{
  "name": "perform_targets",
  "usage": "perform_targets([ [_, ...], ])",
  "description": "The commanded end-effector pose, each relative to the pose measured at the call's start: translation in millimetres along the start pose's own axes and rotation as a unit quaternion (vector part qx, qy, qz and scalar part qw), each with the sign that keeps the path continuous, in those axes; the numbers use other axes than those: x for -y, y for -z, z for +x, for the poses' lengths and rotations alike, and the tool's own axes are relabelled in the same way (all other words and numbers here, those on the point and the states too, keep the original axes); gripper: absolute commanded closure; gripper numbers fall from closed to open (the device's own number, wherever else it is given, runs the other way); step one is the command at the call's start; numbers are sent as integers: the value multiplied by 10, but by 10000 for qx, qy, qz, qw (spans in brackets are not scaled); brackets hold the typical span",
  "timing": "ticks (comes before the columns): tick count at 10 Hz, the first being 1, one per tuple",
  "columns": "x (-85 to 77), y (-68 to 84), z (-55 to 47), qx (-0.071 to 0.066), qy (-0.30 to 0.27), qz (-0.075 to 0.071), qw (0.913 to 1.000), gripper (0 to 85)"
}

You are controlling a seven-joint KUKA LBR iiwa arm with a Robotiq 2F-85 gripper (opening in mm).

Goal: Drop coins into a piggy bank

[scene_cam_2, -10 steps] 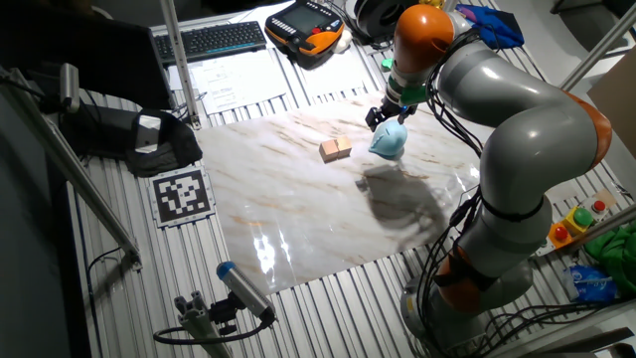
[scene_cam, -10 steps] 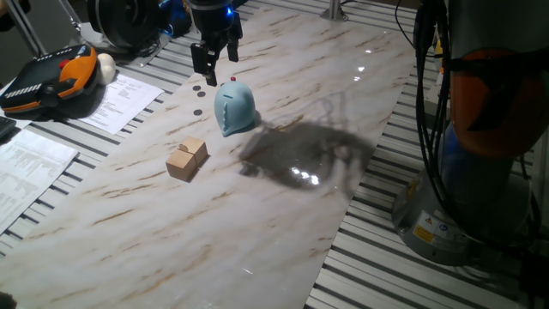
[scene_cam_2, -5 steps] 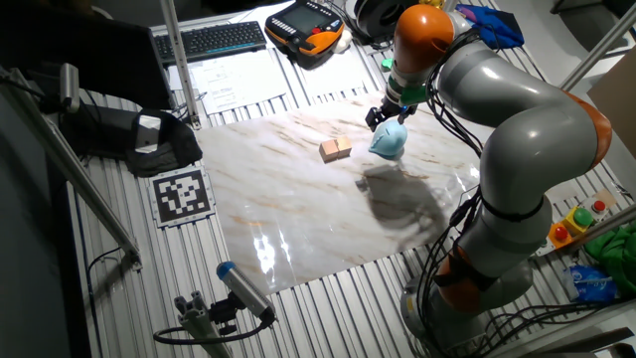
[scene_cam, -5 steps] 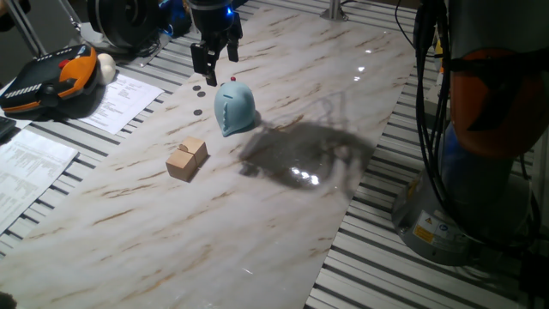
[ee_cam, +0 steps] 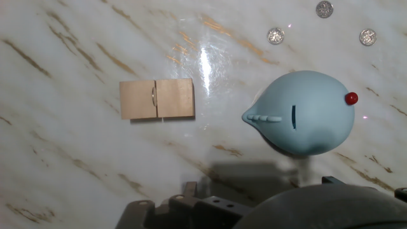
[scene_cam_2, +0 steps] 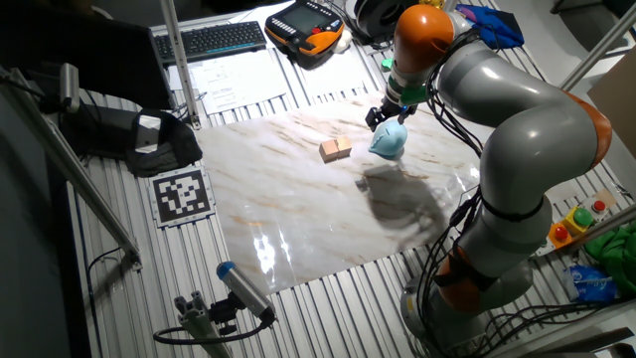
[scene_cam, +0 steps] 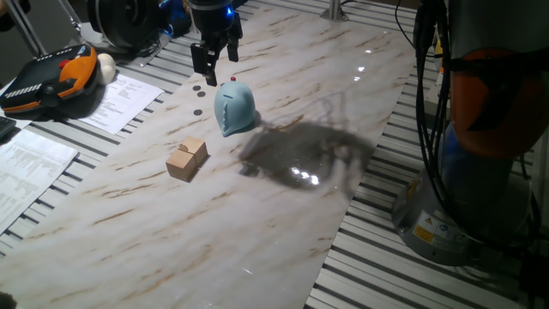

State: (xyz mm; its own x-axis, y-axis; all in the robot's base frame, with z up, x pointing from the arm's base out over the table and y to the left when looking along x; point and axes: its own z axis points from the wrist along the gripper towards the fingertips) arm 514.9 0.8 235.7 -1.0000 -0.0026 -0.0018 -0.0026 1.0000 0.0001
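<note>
The light blue piggy bank [scene_cam: 234, 107] stands on the marble table top [scene_cam: 283, 223]. In the hand view the piggy bank [ee_cam: 305, 114] shows a dark slot on top and a red dot at one end. Three small round coins lie flat beyond it: one coin [ee_cam: 275, 35], a second [ee_cam: 324, 9] and a third [ee_cam: 367, 37]. All three appear as dark dots [scene_cam: 196, 86] left of the bank. My gripper [scene_cam: 214, 62] hangs well above and to one side of the bank, fingers apart, nothing seen between them. The gripper [scene_cam_2: 384, 114] is not over the bank [scene_cam_2: 389, 142].
Two tan wooden blocks [scene_cam: 186, 158] lie side by side left of the bank, also the blocks [ee_cam: 157, 99]. A teach pendant [scene_cam: 51, 77] and papers [scene_cam: 120, 99] lie off the table's left edge. The arm's base [scene_cam: 463, 172] stands at the right.
</note>
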Motion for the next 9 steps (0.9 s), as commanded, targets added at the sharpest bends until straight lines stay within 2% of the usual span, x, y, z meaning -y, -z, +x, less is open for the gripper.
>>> perform_targets([
  [1, 0, 0, 0, 422, 16, 437, 9982, 850],
  [6, 0, -1, -3, 422, 23, 430, 9982, 850],
  [8, -23, -36, -26, 415, -5, 299, 9987, 850],
  [9, -46, -70, -46, 392, -6, 291, 9988, 850],
])
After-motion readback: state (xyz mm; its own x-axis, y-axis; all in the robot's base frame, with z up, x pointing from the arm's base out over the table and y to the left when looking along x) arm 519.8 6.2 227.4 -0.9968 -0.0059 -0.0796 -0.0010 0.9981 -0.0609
